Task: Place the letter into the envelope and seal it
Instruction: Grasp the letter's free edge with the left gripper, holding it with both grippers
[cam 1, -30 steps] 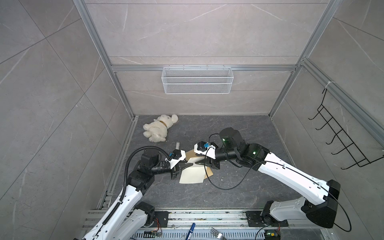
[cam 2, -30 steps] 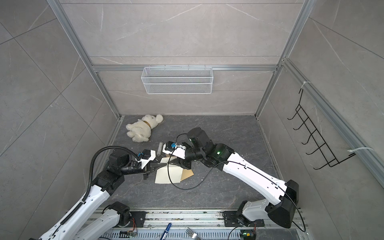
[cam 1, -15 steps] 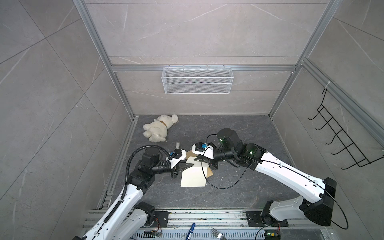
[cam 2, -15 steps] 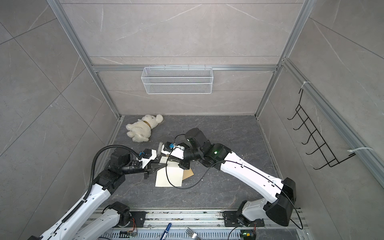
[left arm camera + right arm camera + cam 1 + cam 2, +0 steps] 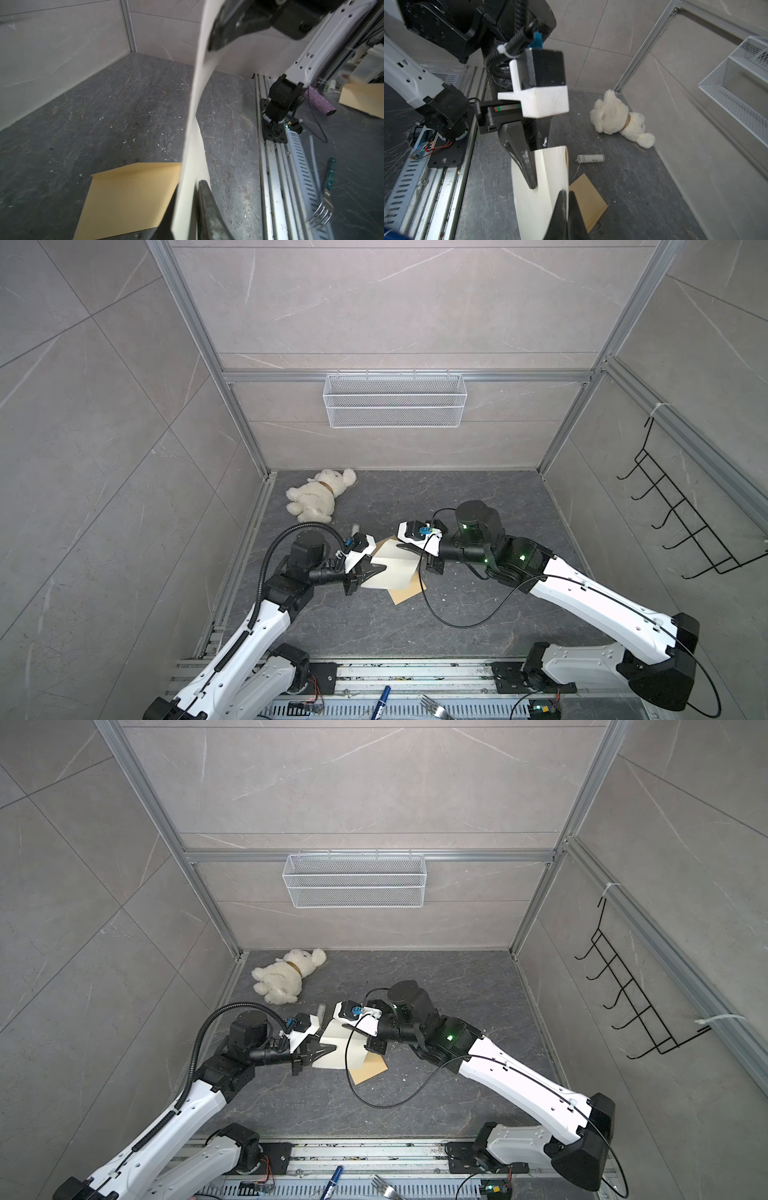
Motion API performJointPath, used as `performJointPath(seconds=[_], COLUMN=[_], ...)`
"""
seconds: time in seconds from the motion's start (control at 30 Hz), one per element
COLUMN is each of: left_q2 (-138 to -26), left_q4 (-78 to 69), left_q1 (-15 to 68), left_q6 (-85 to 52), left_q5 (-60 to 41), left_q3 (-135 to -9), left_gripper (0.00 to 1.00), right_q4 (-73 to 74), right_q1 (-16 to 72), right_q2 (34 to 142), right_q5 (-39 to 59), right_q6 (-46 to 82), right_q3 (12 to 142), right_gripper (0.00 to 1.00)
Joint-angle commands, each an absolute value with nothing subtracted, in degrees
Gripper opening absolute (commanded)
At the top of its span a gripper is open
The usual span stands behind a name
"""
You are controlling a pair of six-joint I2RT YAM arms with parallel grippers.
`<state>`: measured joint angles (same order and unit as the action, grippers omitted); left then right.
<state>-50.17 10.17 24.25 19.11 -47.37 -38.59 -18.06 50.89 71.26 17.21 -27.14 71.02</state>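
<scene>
Currently the right gripper has the letter off the table. The left gripper is slightly open around one edge of the sheet and the right gripper is pinched tight on the opposite edge. The sheet hangs bowed between them and shows edge-on in the left wrist view. The envelope lies flat on the dark table directly beneath the two grippers, mostly hidden under the sheet, with one corner showing on the right gripper's side; cannot tell whether its mouth is open. Handling, as a judgement: the letter is thin, light, floppy paper that will buckle if the grippers move toward each other and tear if they pull apart. Edge pinches suit it, with light tension to keep the leading edge straight. The envelope looks equally light and would likely skate on the smooth table unless pinned. Around: a small white tube lies just beyond the left gripper and a plush bear farther beyond it, both clear of the work. The right arm's black cable loops over the table just beside the envelope, below the right gripper; possible snag. A fork and a blue pen lie on the rail at the near edge of the table, well apart.
</scene>
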Motion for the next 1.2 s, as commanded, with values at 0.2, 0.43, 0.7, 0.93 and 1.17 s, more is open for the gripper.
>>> performJointPath(seconds=[0.2,0.43,0.7,0.93,1.17], left_q2=[-51.49,-51.89,-52.51,-52.81,-52.55], left_q4=[11.58,12.07,12.65,13.01,12.47], left_q1=[24.43,24.47,24.4,24.4,24.39], left_q6=[18.42,18.1,17.88,17.53,17.38], left_q5=[-46.5,-45.13,-44.82,-45.01,-44.7], left_q3=[-41.92,-42.01,-42.45,-42.89,-42.45], left_gripper=[0.0,0.16,0.0,0.0,0.0], right_q4=[-12.78,-9.16,-8.35,-8.09,-10.15], right_q1=[51.15,51.22,51.15,51.15,51.17], right_q2=[70.44,68.66,66.89,66.55,67.66], right_q5=[13.68,9.21,9.64,9.71,12.24], right_q6=[-27.33,-28.1,-27.33,-27.07,-27.42], right_q3=[68.88,66.3,65.26,64.9,65.29], right_gripper=[0.0,0.0,0.0,0.0,0.0])
